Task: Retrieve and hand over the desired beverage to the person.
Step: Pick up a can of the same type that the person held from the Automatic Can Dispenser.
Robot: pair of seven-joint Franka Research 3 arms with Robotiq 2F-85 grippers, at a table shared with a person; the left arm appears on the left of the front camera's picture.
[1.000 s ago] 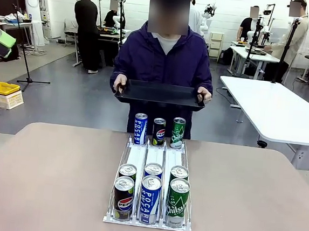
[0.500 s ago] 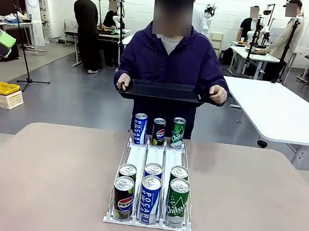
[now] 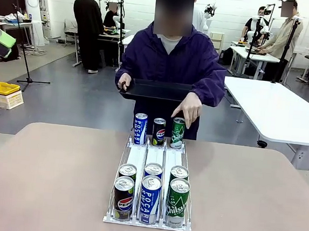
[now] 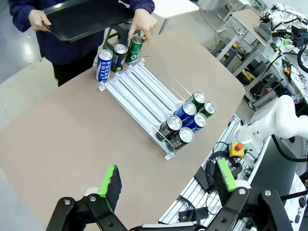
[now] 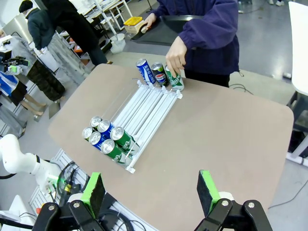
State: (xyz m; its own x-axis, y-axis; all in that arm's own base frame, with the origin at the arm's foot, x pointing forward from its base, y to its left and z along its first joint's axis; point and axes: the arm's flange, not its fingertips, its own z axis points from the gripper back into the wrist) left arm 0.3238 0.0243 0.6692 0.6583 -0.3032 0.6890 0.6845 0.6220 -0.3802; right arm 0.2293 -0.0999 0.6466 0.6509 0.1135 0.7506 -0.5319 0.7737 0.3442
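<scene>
The person point(image 3: 170, 63) has just taken one hand point(image 3: 188, 108) off the black tray point(image 3: 156, 90) and lowered it onto the far green can point(image 3: 178, 132) behind the rack point(image 3: 137, 158), probably showing the wished drink. The left claw point(image 4: 167, 178) and right claw point(image 5: 150, 192) hang released above the counter point(image 3: 40, 181).

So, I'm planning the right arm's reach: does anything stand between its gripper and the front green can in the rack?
Nothing visible does. Bare table lies between the open right gripper and the front green can. A blue can stands close beside it.
</scene>
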